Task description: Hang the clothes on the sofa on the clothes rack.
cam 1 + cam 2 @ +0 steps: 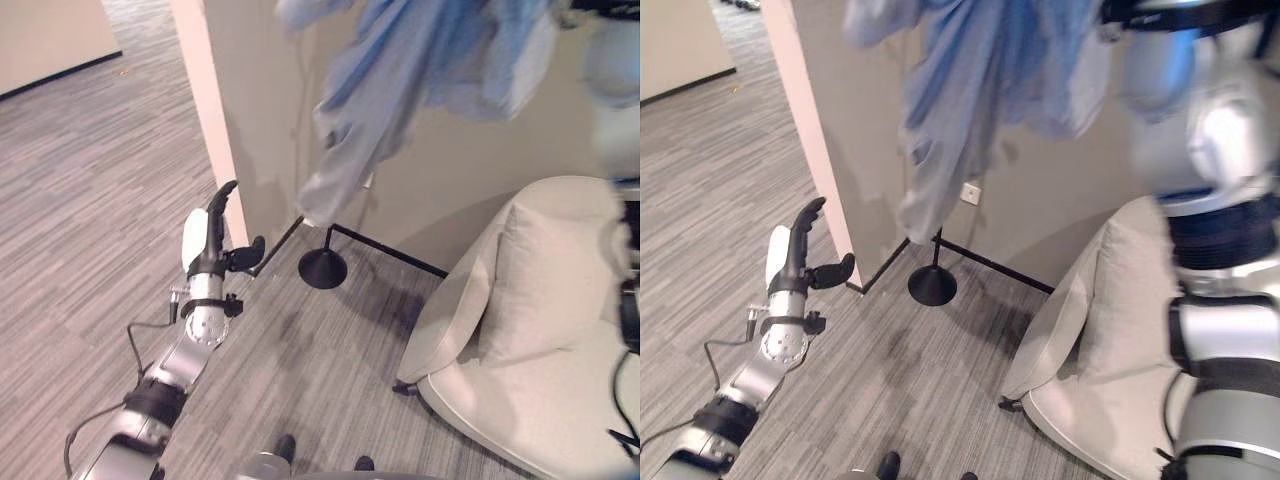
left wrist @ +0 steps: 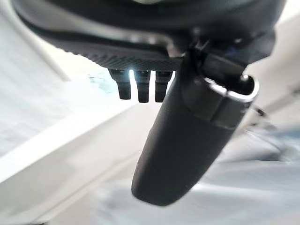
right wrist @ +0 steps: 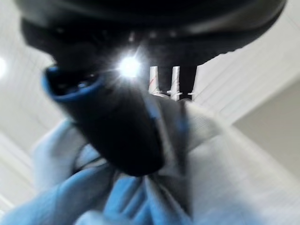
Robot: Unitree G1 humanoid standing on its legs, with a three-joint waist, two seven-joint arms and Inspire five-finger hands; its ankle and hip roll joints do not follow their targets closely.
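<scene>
A light blue shirt [image 1: 400,80] of thin, creased cloth hung high against the beige wall [image 1: 1060,220], draped in loose folds with one sleeve trailing down above the round black base [image 1: 322,268] of the clothes rack. The base was a flat dome on grey striped carpet [image 1: 90,200], with a thin black pole rising from it.

The right hand [image 3: 112,126] was raised up at the shirt; in its wrist view the thumb lay against bunched blue cloth and the fingers pressed into the folds, pinching the fabric.

The left hand [image 1: 212,235] was held low beside the wall corner, well apart from the shirt, fingers straight and together, thumb stuck out sideways, holding nothing.

A cream upholstered sofa [image 1: 540,330], rounded and smooth, stood to the right with a matching cushion [image 1: 550,270].
</scene>
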